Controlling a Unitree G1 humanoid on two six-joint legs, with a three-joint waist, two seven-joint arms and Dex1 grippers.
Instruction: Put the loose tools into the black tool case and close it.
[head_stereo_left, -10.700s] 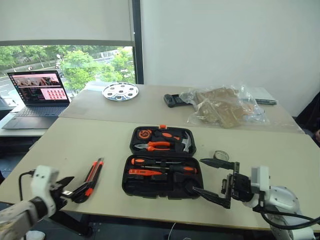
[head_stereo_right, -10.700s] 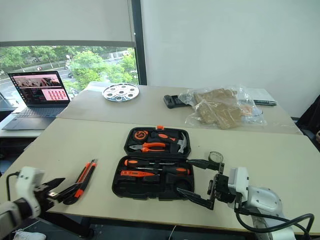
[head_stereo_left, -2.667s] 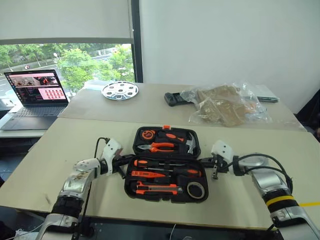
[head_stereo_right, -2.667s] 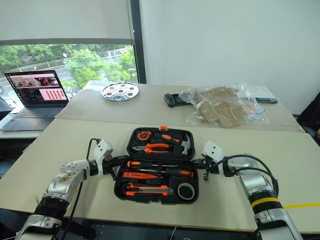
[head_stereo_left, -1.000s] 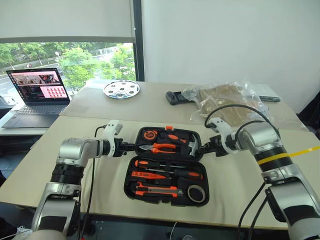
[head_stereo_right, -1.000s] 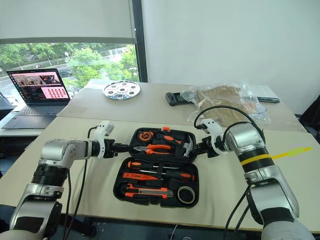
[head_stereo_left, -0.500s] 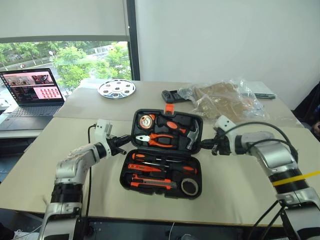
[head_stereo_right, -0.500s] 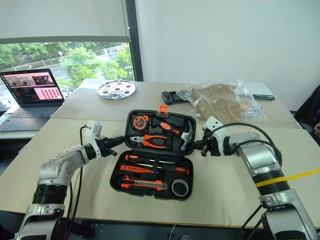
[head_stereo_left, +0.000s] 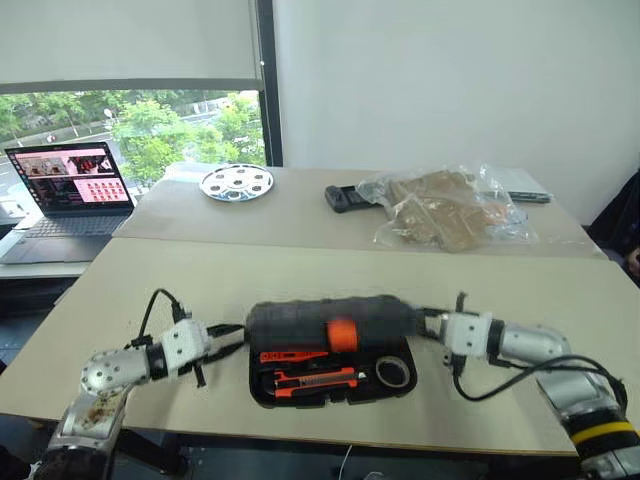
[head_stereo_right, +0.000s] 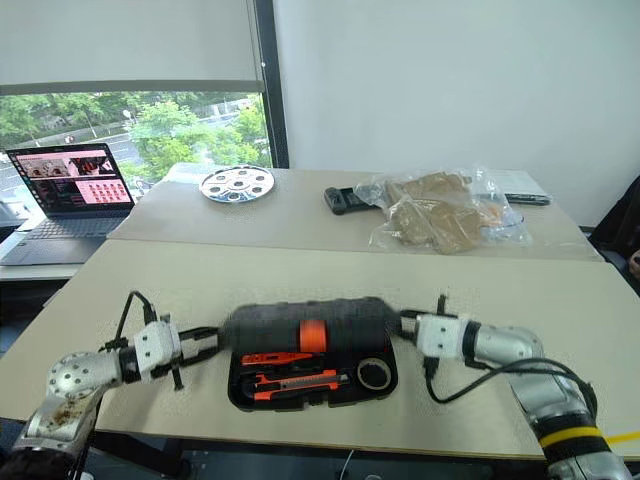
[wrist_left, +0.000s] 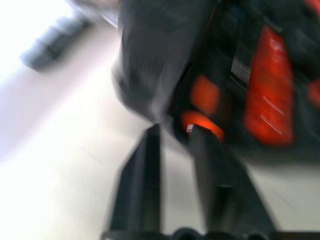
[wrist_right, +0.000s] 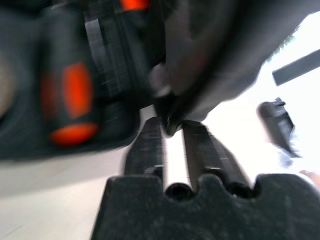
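Between the two claws: the case (head_stereo_left: 300, 318), lengthwise, on the near table (head_stereo_left: 560, 300).

Left claw (head_stereo_left: 232, 335): at the case's left end, pointing inward at it. Fingers (wrist_left: 147, 165) parted by a slim gap, nothing between them. Tips just beside the lid's end; cannot tell whether touching.

Right claw (head_stereo_left: 428, 320): at the case's right end, pointing inward toward the left claw. Fingers (wrist_right: 147, 145) parted a little, with light showing through the gap. Dark lid rim right at the tips; cannot tell whether pinched or merely close.

Lid: tipped forward and low over the base, blurred, not fully down. Latch (head_stereo_left: 342, 334) on its front edge, midway between the claws.

Under the lid's front edge, base open to view, nearer the robot than either claw:
- screwdriver (head_stereo_left: 290, 355), orange and black, lying in its slot toward the left claw's side;
- knife (head_stereo_left: 315, 380), in the front slot, about midway between the claws;
- tape roll (head_stereo_left: 392, 372), in the front corner on the right claw's side.

Remaining slots hidden beneath the lid.

Well beyond both claws, on the far table:
- laptop (head_stereo_left: 70, 180), open, far out past the left claw;
- metal disc (head_stereo_left: 237, 183), roughly straight ahead of the left claw;
- black gadget (head_stereo_left: 348, 198), about midway;
- plastic bag (head_stereo_left: 445, 210), just beside the gadget, ahead of the right claw.
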